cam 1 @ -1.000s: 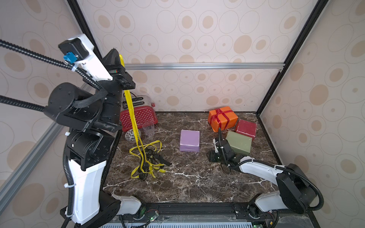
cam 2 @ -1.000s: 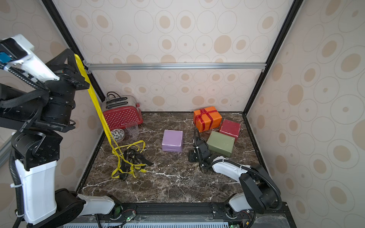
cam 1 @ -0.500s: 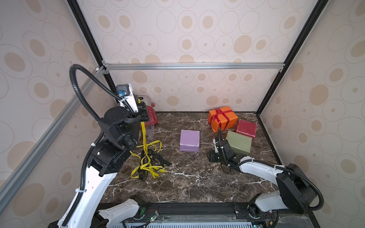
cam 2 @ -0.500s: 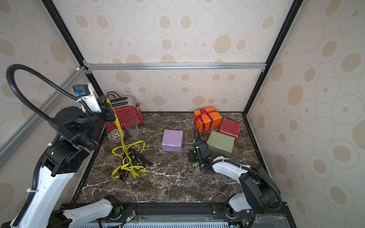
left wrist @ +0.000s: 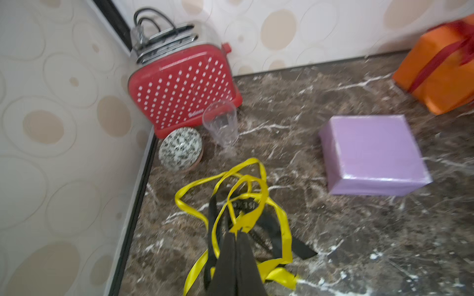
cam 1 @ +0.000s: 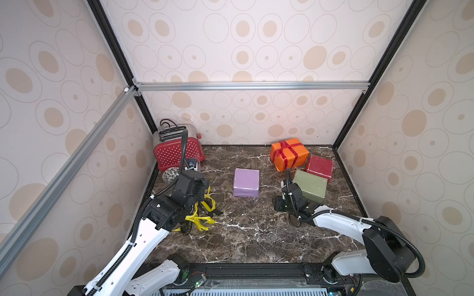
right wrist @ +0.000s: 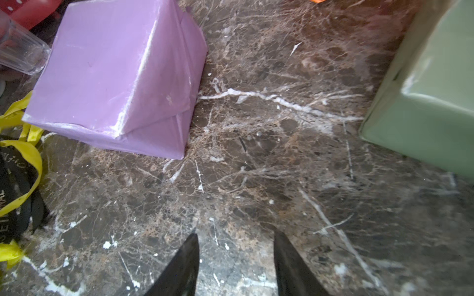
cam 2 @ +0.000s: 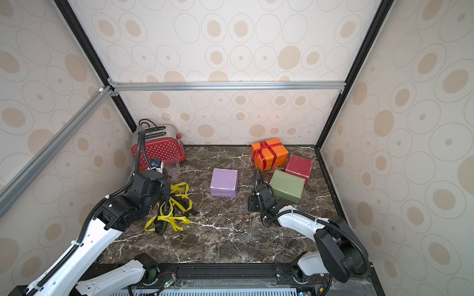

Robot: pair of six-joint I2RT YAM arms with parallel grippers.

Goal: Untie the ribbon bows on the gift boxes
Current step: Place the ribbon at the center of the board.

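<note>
A loose tangle of yellow ribbon and black ribbon with pale lettering lies on the dark marble surface at its left side, off every box. The left gripper hangs well above this heap. Its jaws are clenched together, and in the left wrist view they pinch a fold of the yellow ribbon at their tips. The black strands pass under and beside them.

The red ribbon is tied in a bow on top of the orange gift box, which stands at the back right near the wall. The dark red box sits just beside the orange one on its right, and the olive green box sits just in front of both. These two and the lilac box, alone in the middle of the surface, are bare of ribbon.

The right gripper is low over bare marble between the lilac and olive green boxes. Its jaws are parted and grasp nothing.

In the back left corner stands a red white-dotted toaster. A clear plastic cup and a speckled bowl stand just in front of it, between the toaster and the ribbon heap.
</note>
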